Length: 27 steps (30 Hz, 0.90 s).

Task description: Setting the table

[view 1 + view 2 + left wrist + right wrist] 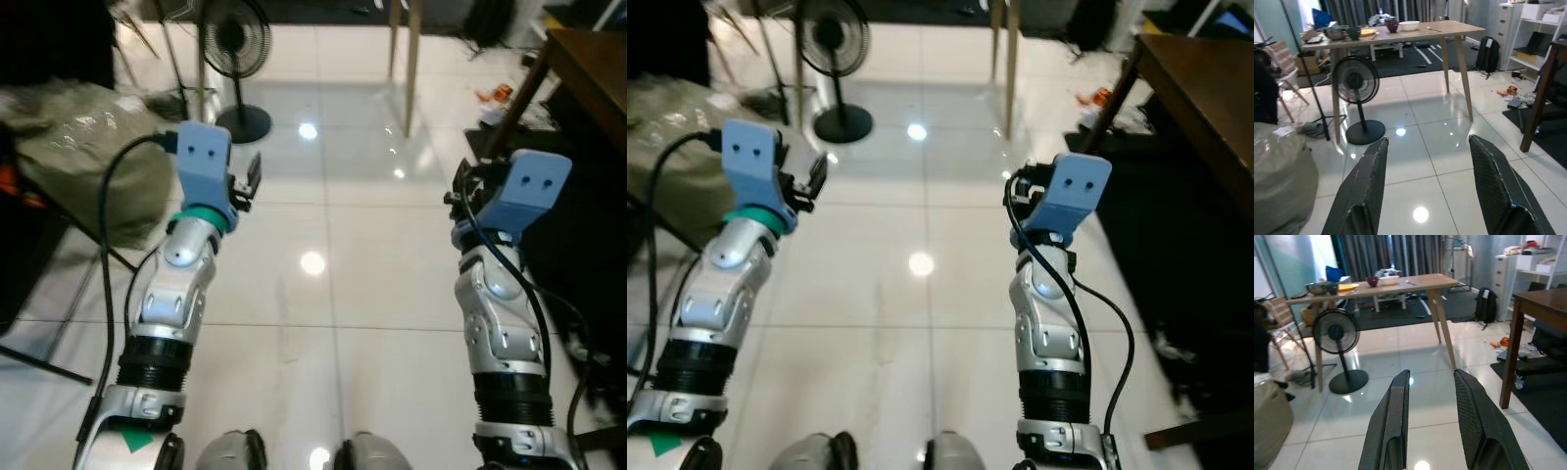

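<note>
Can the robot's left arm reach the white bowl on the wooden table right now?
Probably not. The left gripper is open and empty, but the white bowl sits on the wooden table far across bare floor.

No words, numbers or brands can be read anywhere — the boxes on the shelf are too small to tell

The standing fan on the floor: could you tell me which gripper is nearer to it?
Left. The left gripper is held out over the tiles well short of the standing fan, which stands ahead on its side; the right gripper is across the floor, beside the dark table.
</note>
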Tool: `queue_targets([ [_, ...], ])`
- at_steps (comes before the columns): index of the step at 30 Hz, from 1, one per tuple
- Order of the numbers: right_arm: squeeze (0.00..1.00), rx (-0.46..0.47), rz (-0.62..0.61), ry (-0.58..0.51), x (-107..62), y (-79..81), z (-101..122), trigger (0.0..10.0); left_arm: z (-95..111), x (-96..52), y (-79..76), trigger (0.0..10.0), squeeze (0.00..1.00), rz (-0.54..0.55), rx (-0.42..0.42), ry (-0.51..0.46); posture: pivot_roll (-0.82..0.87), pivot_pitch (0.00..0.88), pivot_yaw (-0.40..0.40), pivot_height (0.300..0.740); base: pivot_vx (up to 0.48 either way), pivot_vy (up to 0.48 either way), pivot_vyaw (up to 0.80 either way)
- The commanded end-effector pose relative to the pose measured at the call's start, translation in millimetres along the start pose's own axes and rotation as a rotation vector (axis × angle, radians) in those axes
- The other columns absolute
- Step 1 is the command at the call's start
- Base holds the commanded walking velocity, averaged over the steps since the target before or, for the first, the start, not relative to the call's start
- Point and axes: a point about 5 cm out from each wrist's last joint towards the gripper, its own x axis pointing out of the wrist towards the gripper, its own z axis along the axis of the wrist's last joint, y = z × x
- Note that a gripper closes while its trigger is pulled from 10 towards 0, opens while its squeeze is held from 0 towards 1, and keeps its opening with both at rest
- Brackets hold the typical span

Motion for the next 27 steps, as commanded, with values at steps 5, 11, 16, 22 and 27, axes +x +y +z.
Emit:
queue_targets([
  [5,0.00,-0.003,-0.017,0.006,-0.8,-5.1,-0.5,10.0,-1.2,1.5,-1.7,10.0,0.00,-0.009,-0.023,0.022,-0.02,0.000,0.064,0.740,0.000,0.000,-0.80],
  [11,0.00,-0.002,-0.015,0.006,-1.1,-4.9,-0.3,10.0,-1.1,1.4,-2.3,10.0,0.00,-0.012,-0.024,0.025,-0.02,0.000,0.065,0.740,0.000,0.000,-0.13],
  [16,0.00,-0.002,-0.012,0.007,-1.2,-4.4,-0.2,10.0,-0.7,1.4,-2.6,10.0,0.00,-0.014,-0.023,0.028,-0.02,0.000,0.067,0.740,0.000,0.000,0.00],
  [22,0.00,-0.001,-0.012,0.007,-1.2,-4.1,-0.2,10.0,-0.5,1.6,-2.8,10.0,0.00,-0.015,-0.022,0.028,-0.02,0.000,0.068,0.740,0.000,0.000,-0.13],
  [27,0.00,0.001,-0.012,0.007,-1.7,-3.9,-0.3,10.0,-0.5,1.3,-3.9,10.0,0.00,-0.016,-0.020,0.031,-0.02,0.000,0.068,0.740,0.000,0.000,-0.80],
])
